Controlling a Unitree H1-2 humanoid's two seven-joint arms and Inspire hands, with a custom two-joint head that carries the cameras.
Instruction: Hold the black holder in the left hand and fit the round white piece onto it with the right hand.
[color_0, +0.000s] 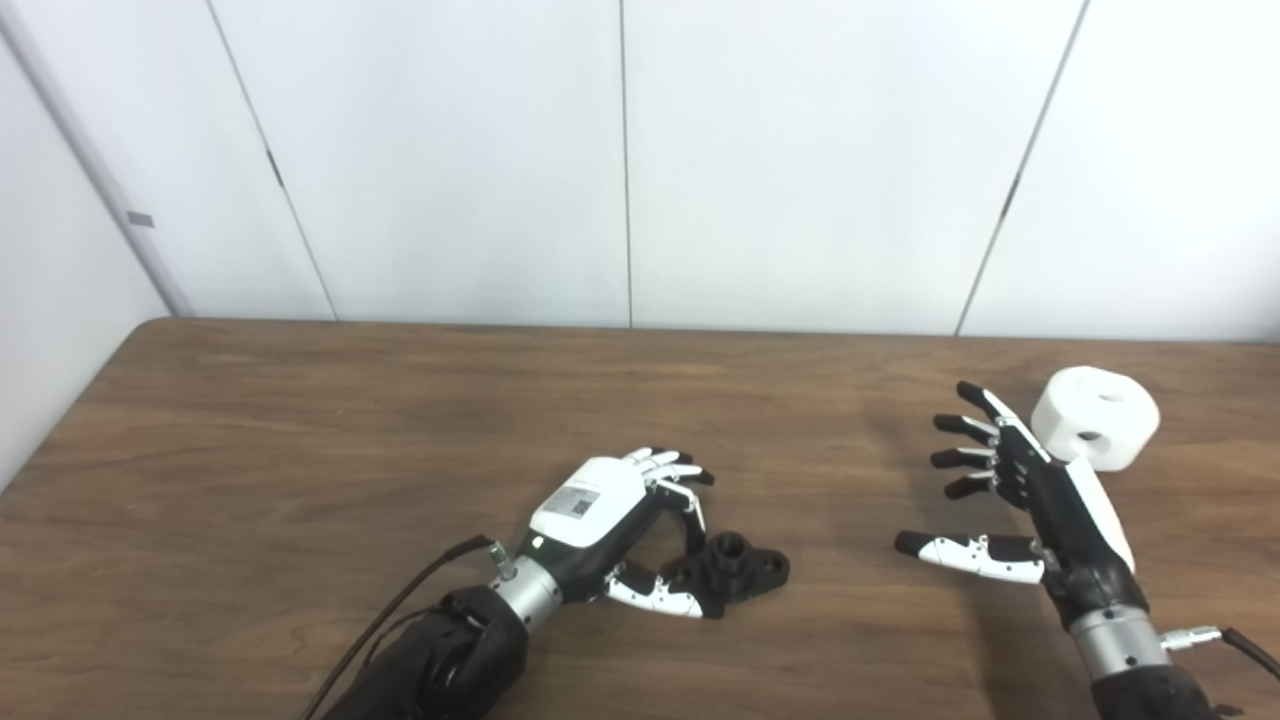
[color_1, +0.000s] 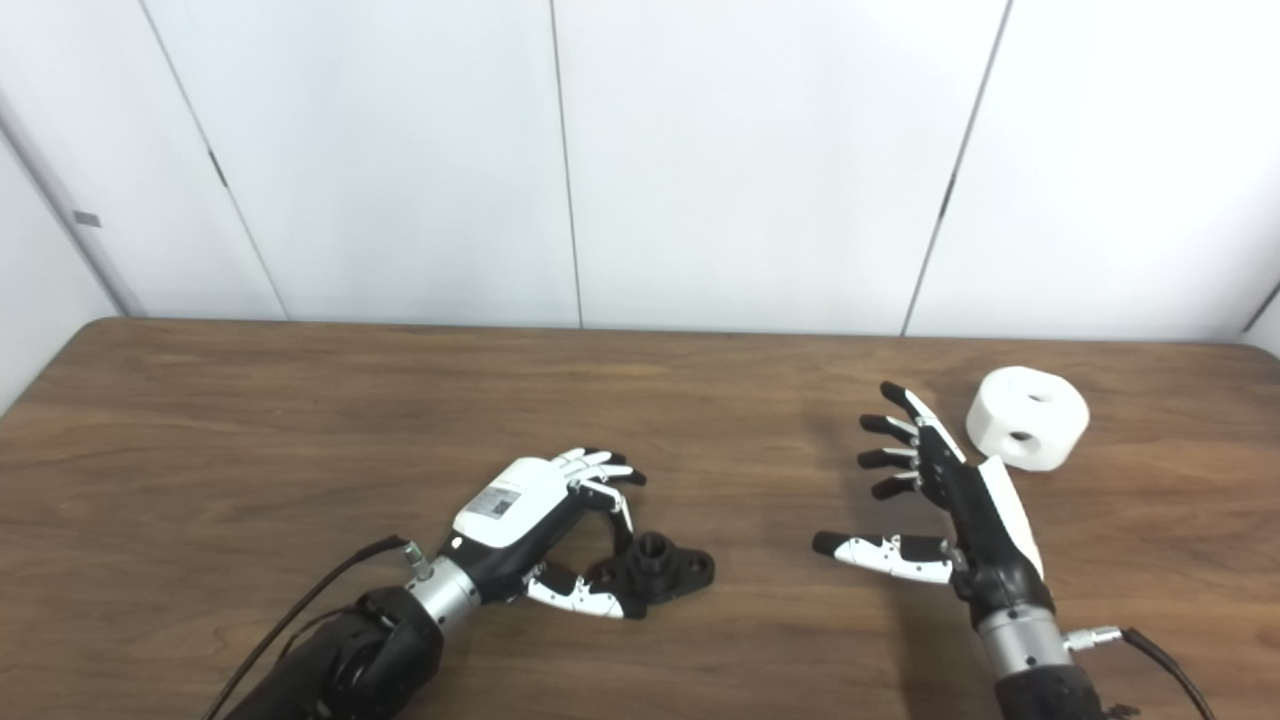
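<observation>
While flat on table (color_0: 300, 450): black holder (color_0: 742, 568) w/ round collar, left hand (color_0: 625, 520) half-curled beside, gripping its near end.

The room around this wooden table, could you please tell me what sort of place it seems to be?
Probably a robotics lab or test bench: a bare wooden table against plain white wall panels, with only a black holder and a round white piece laid out.

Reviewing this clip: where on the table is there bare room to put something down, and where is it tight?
Bare wood spans the table's left part and the far strip along the wall. A free patch also lies between the black holder and the open right hand. It is crowded where the left hand curls at the holder, and where the round white piece sits just beyond the right hand.
</observation>
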